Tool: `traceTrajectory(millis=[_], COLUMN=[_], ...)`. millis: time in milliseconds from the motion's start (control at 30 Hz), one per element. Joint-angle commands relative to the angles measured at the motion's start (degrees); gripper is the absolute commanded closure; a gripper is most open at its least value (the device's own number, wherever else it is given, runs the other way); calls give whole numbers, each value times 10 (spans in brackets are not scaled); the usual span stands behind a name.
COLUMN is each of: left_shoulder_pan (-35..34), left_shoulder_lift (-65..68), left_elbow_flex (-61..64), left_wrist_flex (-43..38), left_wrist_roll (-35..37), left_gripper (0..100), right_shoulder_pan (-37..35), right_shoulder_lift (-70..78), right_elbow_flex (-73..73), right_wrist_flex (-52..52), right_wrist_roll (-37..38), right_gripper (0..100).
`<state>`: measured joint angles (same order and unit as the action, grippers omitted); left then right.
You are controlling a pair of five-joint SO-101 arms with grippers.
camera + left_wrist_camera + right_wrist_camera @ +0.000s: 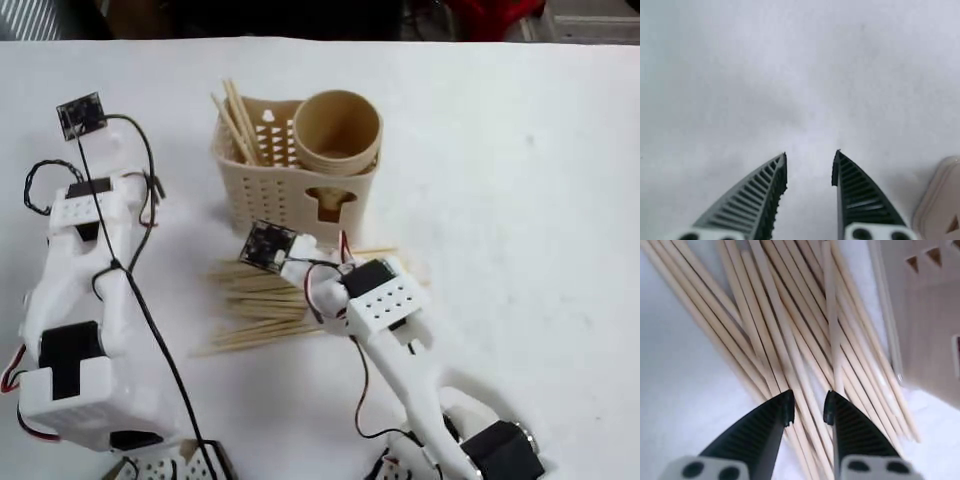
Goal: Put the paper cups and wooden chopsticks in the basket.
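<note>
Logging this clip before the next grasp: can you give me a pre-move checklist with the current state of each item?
1. Right fingers open: ok.
2. Right fingers above the loose chopsticks on the table: ok, a stick runs between the tips.
3. One stick isolated for the grasp: not ok, they lie packed and overlapping.
4. Basket upright: ok.
5. Paper cups in basket: ok, stacked inside beside a few standing chopsticks.
6. Left fingers away from the pile: ok, open over bare table.
</note>
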<state>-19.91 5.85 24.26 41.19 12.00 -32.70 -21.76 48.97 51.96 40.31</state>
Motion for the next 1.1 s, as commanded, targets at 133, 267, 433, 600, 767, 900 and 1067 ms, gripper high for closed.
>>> traceTrajectory(millis=[133, 267, 433, 600, 767, 900, 1067], left_shoulder_pan=[-3, -3, -3, -3, -3, -3, -3], left_shoulder_lift=[-16, -16, -16, -16, -16, -16, -16], left_elbow_flex=[-8, -8, -8, -8, -7, -7, -6], left_wrist_flex=[-11, -11, -11, -11, -11, -11, -11], left_wrist_roll=[5, 5, 5, 5, 5, 5, 5], left_gripper=[835, 835, 835, 835, 835, 835, 835], right_shoulder_pan=[-28, -29, -29, -29, -29, -30, -74], right_shoulder_lift=[-26, -23, -23, -23, -22, -22, -22], right_elbow_flex=[-8, -4, -4, -3, -3, -6, -33], right_wrist_flex=[6, 6, 6, 5, 5, 5, 25], right_wrist_roll=[2, 2, 2, 2, 2, 2, 3], right_gripper=[882, 882, 882, 882, 882, 879, 878])
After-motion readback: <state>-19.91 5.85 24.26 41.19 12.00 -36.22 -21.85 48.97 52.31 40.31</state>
